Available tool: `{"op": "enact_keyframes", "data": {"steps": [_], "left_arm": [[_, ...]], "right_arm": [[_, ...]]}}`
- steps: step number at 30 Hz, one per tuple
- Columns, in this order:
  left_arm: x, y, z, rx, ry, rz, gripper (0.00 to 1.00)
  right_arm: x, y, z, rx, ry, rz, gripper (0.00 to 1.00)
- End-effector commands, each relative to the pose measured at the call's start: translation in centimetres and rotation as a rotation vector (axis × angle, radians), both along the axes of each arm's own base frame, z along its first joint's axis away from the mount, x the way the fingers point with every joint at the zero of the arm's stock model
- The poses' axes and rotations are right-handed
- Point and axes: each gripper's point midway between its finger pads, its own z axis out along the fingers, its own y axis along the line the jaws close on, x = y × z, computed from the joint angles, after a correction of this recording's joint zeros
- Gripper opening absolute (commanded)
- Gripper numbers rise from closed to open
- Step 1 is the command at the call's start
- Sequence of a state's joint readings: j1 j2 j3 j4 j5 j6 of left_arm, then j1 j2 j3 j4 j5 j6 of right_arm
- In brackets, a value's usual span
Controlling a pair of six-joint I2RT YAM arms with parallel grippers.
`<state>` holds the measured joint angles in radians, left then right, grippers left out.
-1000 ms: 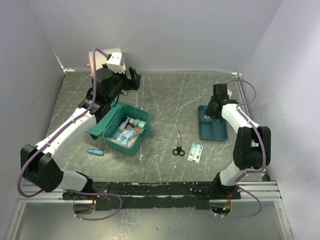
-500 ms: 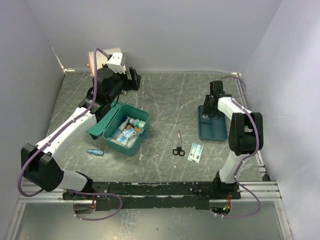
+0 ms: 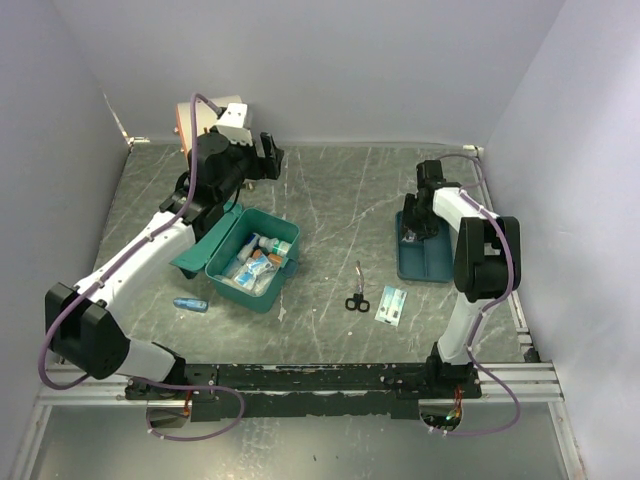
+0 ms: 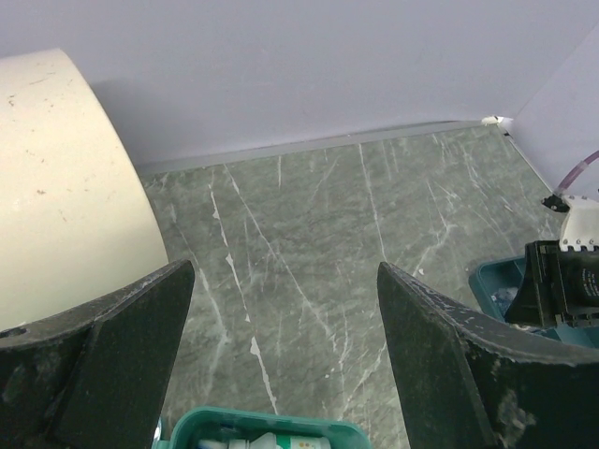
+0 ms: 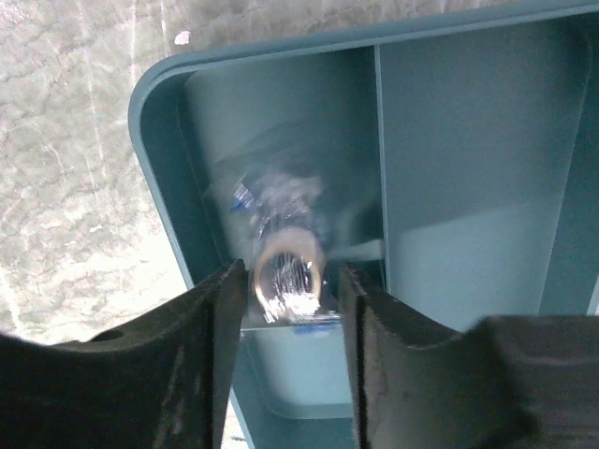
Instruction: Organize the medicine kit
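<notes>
The medicine kit [image 3: 262,292] is a teal-green box standing open left of centre, with bottles and packets inside and its lid [image 3: 203,246] tipped to the left. Its far rim shows in the left wrist view [image 4: 257,432]. My left gripper [image 3: 266,155] is open and empty, held above the table beyond the kit [image 4: 283,271]. My right gripper [image 3: 413,228] is low in the far-left compartment of the blue-teal divided tray [image 3: 437,262]. Its jaws stand narrowly open on either side of a small plastic-wrapped roll [image 5: 288,274], with thin gaps on both sides.
Black scissors [image 3: 357,296] and a flat white packet [image 3: 391,304] lie in front of the tray. A blue tube [image 3: 190,304] lies left of the kit. A large cream drum [image 4: 56,187] stands at the back left by the left gripper.
My right arm has lowered its gripper into the far-left compartment. The left arm has barely moved.
</notes>
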<state>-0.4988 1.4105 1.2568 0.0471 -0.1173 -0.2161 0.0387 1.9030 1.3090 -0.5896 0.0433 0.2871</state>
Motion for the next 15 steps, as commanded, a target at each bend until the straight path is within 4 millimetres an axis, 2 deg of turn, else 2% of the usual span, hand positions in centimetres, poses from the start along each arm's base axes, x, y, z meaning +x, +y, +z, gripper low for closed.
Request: {"op": "enact_keyframes", "data": {"steps": [1, 6, 11, 15], "left_arm": [[0.4, -0.3, 1.6, -0.011, -0.03, -0.014, 0.9], [0.7, -0.2, 1.7, -0.003, -0.032, -0.009, 0.9], [0.7, -0.1, 1.7, -0.002, -0.034, -0.002, 0.9], [0.4, 0.2, 1.8, -0.007, -0.024, 0.008, 0.9]], "right_arm": [[0.8, -0.4, 0.8, -0.013, 0.005, -0.017, 0.49], [1.9, -0.7, 2.5, -0.024, -0.048, -0.046, 0.5], [1.8, -0.6, 2.6, -0.019, -0.059, -0.049, 0.39], [1.9, 0.9, 4.1, -0.013, -0.1, -0.042, 0.37]]}}
